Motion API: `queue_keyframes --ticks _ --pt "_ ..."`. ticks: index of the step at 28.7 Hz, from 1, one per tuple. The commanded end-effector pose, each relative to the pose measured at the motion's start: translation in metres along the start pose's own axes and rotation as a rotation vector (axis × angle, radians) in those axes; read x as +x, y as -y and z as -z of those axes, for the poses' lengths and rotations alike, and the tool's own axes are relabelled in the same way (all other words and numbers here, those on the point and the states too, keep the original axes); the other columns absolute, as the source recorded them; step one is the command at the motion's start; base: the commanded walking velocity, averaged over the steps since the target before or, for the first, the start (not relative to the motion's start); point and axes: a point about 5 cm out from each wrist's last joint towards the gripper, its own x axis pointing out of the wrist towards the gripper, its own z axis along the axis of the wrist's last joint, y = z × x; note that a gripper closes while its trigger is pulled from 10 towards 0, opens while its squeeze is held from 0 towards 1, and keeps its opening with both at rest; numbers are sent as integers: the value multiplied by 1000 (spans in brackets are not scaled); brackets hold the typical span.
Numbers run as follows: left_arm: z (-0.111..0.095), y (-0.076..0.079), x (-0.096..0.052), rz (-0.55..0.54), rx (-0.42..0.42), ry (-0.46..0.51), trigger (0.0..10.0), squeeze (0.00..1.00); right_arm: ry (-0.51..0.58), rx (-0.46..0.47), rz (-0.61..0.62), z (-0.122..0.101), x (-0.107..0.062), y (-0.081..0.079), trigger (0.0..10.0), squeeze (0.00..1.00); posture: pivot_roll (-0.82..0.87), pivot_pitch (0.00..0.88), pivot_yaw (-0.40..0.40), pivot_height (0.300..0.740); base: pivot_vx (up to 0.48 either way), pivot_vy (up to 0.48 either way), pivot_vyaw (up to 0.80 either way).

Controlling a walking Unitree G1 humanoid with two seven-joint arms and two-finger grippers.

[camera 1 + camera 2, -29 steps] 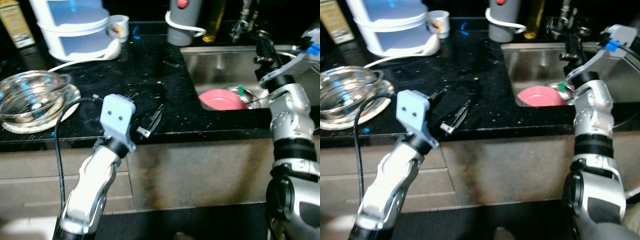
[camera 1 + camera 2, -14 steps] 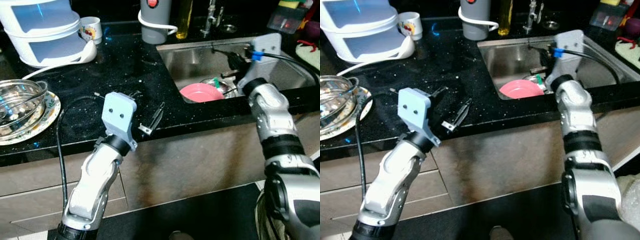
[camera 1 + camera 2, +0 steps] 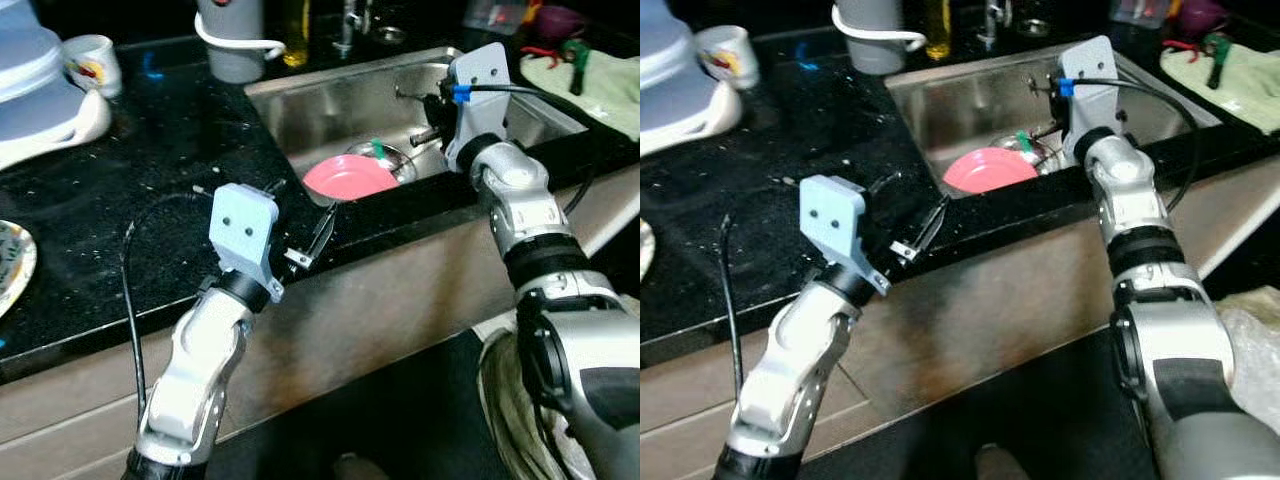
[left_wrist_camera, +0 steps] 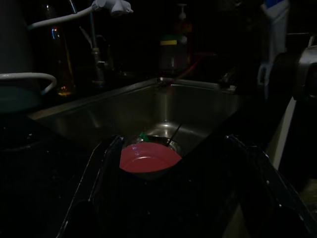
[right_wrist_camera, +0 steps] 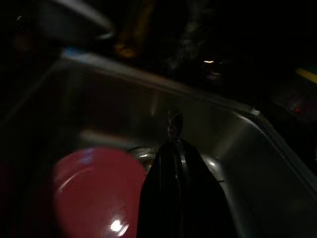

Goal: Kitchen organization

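Pink plate (image 3: 349, 177) is seen lying in the steel sink (image 3: 320, 100), beside a metal bowl (image 3: 392, 160). Right gripper (image 5: 177, 148) is held above the sink, fingers pressed together. Left gripper (image 3: 300, 235) is held over the black counter (image 3: 120, 190), fingers spread apart.

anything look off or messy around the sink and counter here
Mostly the black counter: it is strewn with pale crumbs or specks. In the steel sink a pink plate lies against a metal bowl with a green-tipped utensil in it, unwashed by the look of it. Nothing looks broken or tipped over.
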Motion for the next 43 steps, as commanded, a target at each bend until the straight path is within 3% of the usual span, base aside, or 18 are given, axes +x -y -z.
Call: queue_keyframes --ticks 1,2,5,11,19,24,25,26,33,34,35,36,37,38,40,41,43 --pt "0 0 -2 -4 -2 -9 10000 0 -16 -32 -47 -2 4 -9 10000 0 57 105 -55 740 0 0 0" --pt "0 0 -3 -9 -3 -7 10000 0 -28 -76 -106 -9 10 -18 10000 0 60 106 -61 740 0 0 0" --pt "-1 0 -4 -13 -4 -6 10000 0 -41 -114 -144 -14 14 -23 10000 0 61 106 -65 740 0 0 0" --pt "-2 3 -4 -14 -10 -5 10000 0 -175 -284 -237 -11 22 -45 10000 0 63 108 -71 740 0 0 0" --pt "-2 5 -7 -20 -14 -9 10000 0 -300 -429 -238 -12 25 -45 10000 0 73 115 -82 740 0 0 0" --pt "-2 5 -9 -24 -16 -11 10000 0 -325 -472 -236 -14 25 -42 10000 0 72 123 -81 740 0 0 0" --pt "-2 5 -9 -24 -17 -12 10000 0 -329 -477 -242 -15 25 -42 10000 322 71 124 -78 740 0 0 0" --pt "-2 6 -9 -25 -18 -13 10000 0 -332 -479 -247 -16 25 -41 10000 1000 70 128 -76 740 0 0 0" --pt "-2 6 -10 -27 -19 -16 10000 0 -305 -421 -192 -22 26 -33 10000 1000 70 128 -71 740 0 0 0" --pt "-2 5 -10 -28 -17 -17 10000 0 -234 -325 -153 -30 27 -28 10000 212 70 127 -67 740 0 0 0" --pt "-2 4 -9 -28 -16 -18 10000 0 -109 -171 -144 -43 28 -25 10000 94 67 125 -62 740 0 0 0" --pt "-2 4 -9 -28 -14 -19 10000 0 36 37 -161 -59 28 -24 10000 0 69 124 -59 740 0 0 0" --pt "-2 3 -9 -27 -12 -19 10000 0 137 167 -174 -68 26 -21 10000 0 69 124 -58 740 0 0 0" --pt "-2 3 -9 -27 -12 -19 10000 0 137 167 -174 -68 26 -21 10000 0 69 124 -58 740 0 0 0" --pt "-3 3 -8 -24 -10 -18 10000 0 347 436 -276 -79 18 -22 10000 0 69 118 -50 740 0 0 0" --pt "-3 2 -7 -23 -8 -17 10000 0 404 507 -314 -80 14 -22 10000 0 70 117 -50 740 0 0 0" --pt "-4 0 -6 -22 -3 -15 10000 0 453 566 -340 -70 6 -26 10000 0 69 112 -46 740 0 0 0"
